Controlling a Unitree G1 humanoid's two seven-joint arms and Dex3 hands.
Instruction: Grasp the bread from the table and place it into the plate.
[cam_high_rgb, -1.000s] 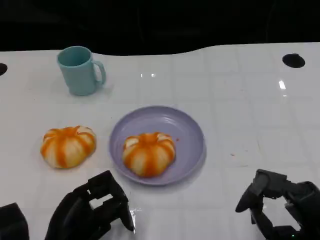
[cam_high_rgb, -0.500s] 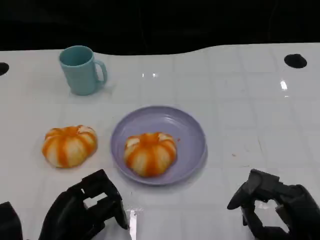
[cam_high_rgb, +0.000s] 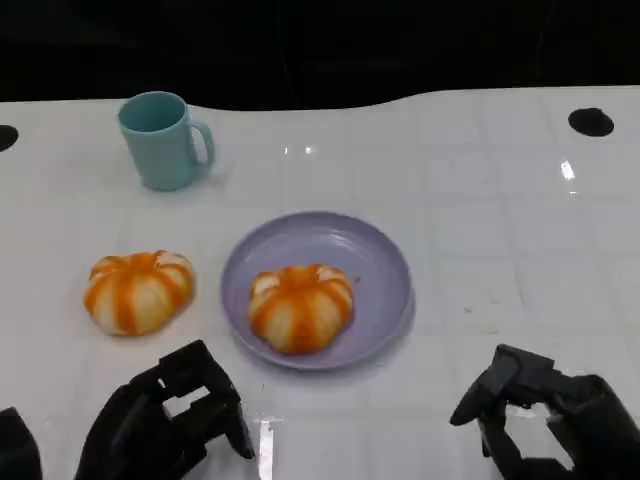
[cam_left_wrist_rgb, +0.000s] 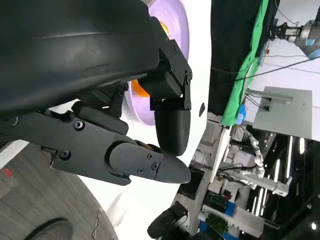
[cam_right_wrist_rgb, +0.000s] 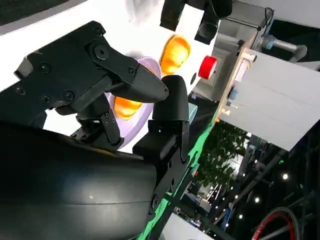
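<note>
An orange-and-white striped bread (cam_high_rgb: 300, 306) lies on the lilac plate (cam_high_rgb: 385, 270) at the table's middle. A second bread (cam_high_rgb: 138, 290) of the same look sits on the white table to the plate's left. My left hand (cam_high_rgb: 165, 420) hovers at the near edge below that second bread, holding nothing, fingers closed. My right hand (cam_high_rgb: 545, 415) is low at the near right, also holding nothing, fingers closed. The left wrist view catches the plate (cam_left_wrist_rgb: 177, 30) and a bit of bread (cam_left_wrist_rgb: 139, 90) past my fingers (cam_left_wrist_rgb: 170, 125). The right wrist view has both breads (cam_right_wrist_rgb: 175, 52) (cam_right_wrist_rgb: 125, 106) beyond my fingers (cam_right_wrist_rgb: 172, 115).
A teal mug (cam_high_rgb: 160, 140) stands at the back left, handle to the right. Dark round holes (cam_high_rgb: 591, 121) mark the table's far right and far left. Bare white tabletop (cam_high_rgb: 520, 230) spreads right of the plate.
Both hands have slid slightly left; the right hand is also a little lower. The breads, plate and mug have not moved.
</note>
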